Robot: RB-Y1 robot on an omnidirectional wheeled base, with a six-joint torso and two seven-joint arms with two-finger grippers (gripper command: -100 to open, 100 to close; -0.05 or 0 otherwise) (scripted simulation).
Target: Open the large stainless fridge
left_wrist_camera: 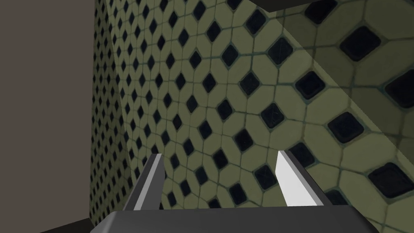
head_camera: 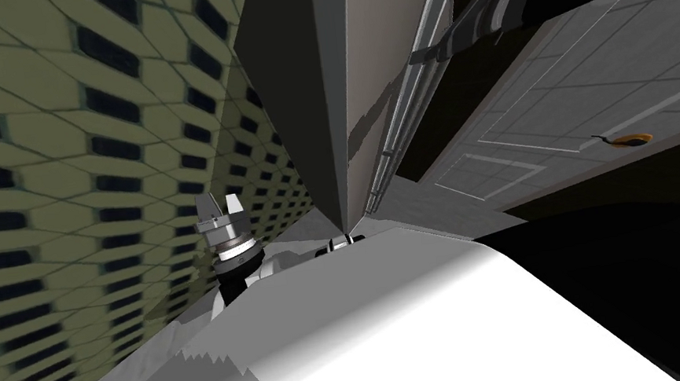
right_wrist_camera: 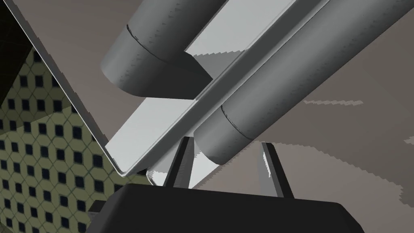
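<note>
The tall grey fridge [head_camera: 296, 86] rises right in front of me, with two long bar handles [head_camera: 402, 114] side by side down its front. My right arm comes in from the upper right, and its gripper [head_camera: 421, 55] meets the handles. In the right wrist view the rounded end of one handle [right_wrist_camera: 226, 137] sits between the fingers [right_wrist_camera: 184, 162], which are drawn in against its sides; the second handle [right_wrist_camera: 157, 64] runs beside it. My left gripper [head_camera: 221, 212] is low beside the fridge's left side, open and holding nothing [left_wrist_camera: 220, 162], facing the tiled wall.
An olive tiled wall with dark diamonds [head_camera: 54, 190] stands close on the left. To the right of the fridge is a white panelled door [head_camera: 595, 78] with a small orange handle [head_camera: 629, 139]. A black area [head_camera: 654, 262] lies at the lower right.
</note>
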